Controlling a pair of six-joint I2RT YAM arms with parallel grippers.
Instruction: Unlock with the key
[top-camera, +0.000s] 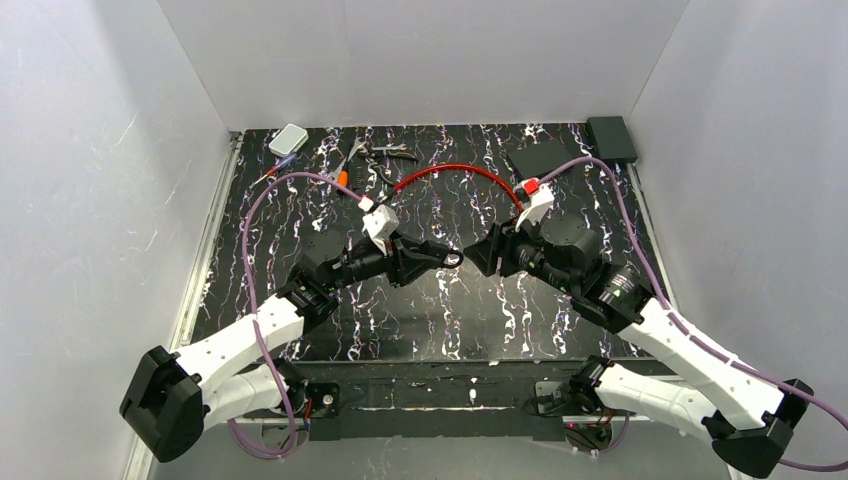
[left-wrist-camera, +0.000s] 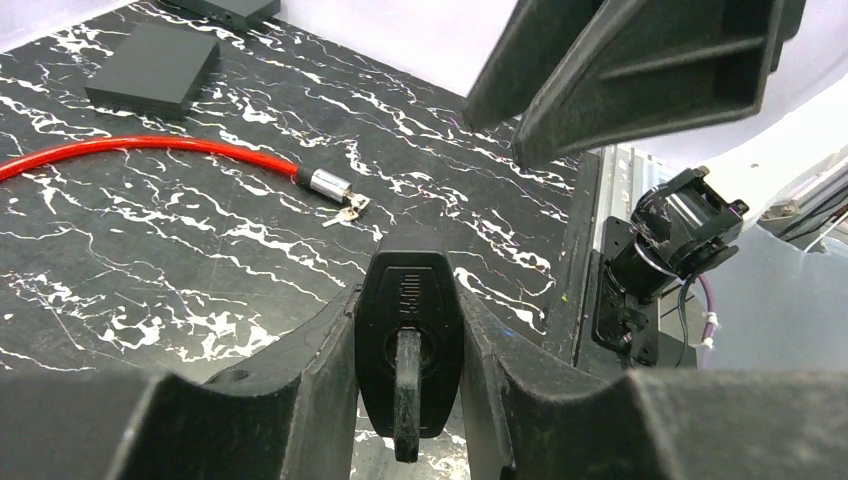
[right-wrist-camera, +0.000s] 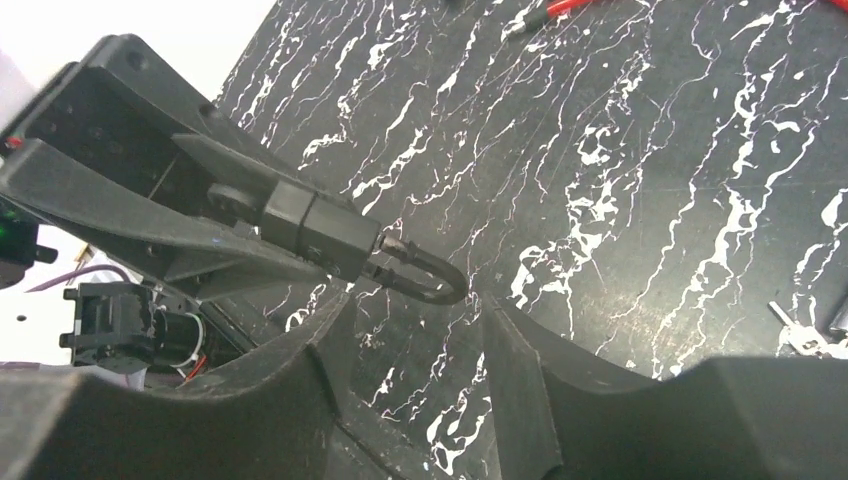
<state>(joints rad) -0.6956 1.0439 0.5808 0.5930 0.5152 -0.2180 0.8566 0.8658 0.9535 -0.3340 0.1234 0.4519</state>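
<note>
Padlock (right-wrist-camera: 320, 235) clamped in the left gripper (left-wrist-camera: 408, 300), shackle (right-wrist-camera: 428, 283) (a dark loop) just ahead of the right gripper (right-wrist-camera: 412, 308), whose jaws stand apart, empty.

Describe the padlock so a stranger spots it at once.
Start at the middle of the black marbled table. The padlock is clamped there in the left gripper. It is black with a dark U-shaped shackle, unlike the red cable lock lying farther back.

padlock (left-wrist-camera: 410, 335): in left hand (top-camera: 446, 258), mid-table | right hand (top-camera: 476, 255): just right of it | cable (top-camera: 460, 171): behind both
</note>
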